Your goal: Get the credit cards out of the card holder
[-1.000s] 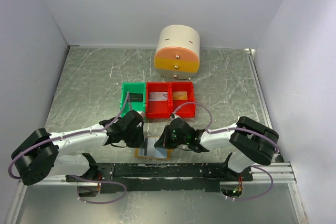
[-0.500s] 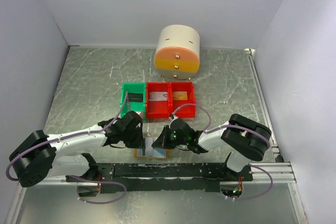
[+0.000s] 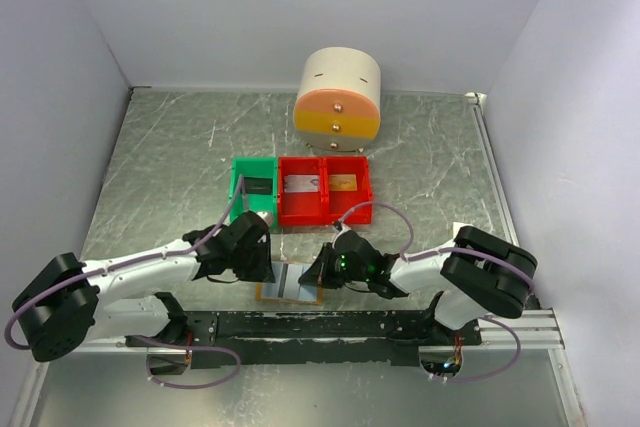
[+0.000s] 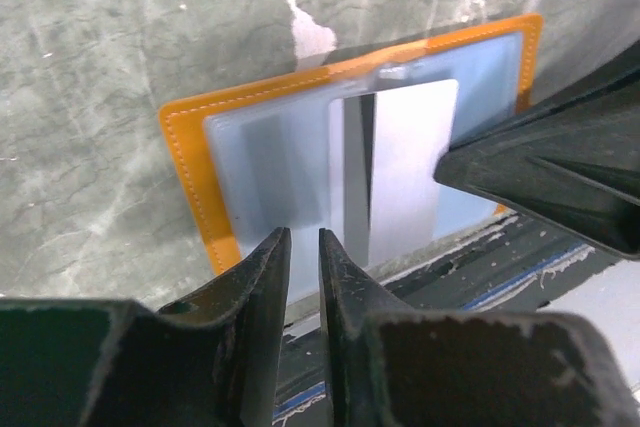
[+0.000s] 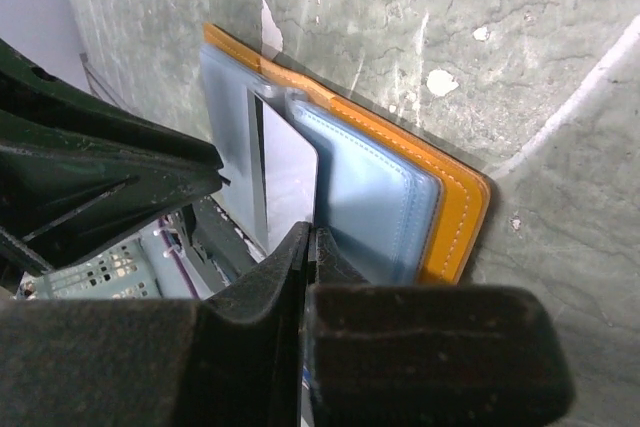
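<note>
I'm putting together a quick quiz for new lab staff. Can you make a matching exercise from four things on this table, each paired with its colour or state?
Things:
1. card holder
2. green bin
3. red bins
4. round drawer unit

Descriptions:
A. cream, with orange and yellow drawer fronts
B. hold a grey card and a gold card
C. lies open, pale blue inside
D. holds one dark flat thing

Pairs: 1-C, 2-D, 3-B, 4-A
</note>
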### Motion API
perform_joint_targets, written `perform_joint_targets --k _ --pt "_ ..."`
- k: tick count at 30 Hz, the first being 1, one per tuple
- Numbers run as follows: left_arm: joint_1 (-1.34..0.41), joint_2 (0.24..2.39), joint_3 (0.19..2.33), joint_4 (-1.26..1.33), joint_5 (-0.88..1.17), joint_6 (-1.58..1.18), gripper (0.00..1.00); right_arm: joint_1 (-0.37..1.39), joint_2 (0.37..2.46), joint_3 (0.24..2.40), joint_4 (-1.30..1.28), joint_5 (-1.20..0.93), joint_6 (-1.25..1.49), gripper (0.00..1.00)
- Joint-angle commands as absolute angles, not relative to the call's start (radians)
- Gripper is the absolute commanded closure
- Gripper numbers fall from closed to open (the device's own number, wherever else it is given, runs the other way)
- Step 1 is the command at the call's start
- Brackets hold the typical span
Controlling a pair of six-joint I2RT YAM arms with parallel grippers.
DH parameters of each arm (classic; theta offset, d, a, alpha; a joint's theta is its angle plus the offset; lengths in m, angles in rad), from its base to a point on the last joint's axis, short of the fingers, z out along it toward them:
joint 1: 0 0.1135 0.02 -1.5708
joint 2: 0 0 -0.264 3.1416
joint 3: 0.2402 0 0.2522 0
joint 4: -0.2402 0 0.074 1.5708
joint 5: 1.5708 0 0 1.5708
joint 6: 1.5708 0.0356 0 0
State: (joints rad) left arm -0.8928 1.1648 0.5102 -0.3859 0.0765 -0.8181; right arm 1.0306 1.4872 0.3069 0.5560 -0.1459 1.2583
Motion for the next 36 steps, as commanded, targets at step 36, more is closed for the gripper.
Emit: perform_joint_targets --k 36 --pt "-0.987 1.333 0.528 -0.405 0.017 -0.834 0.76 1.028 1.613 0.228 0.9 -0.218 1.366 0.82"
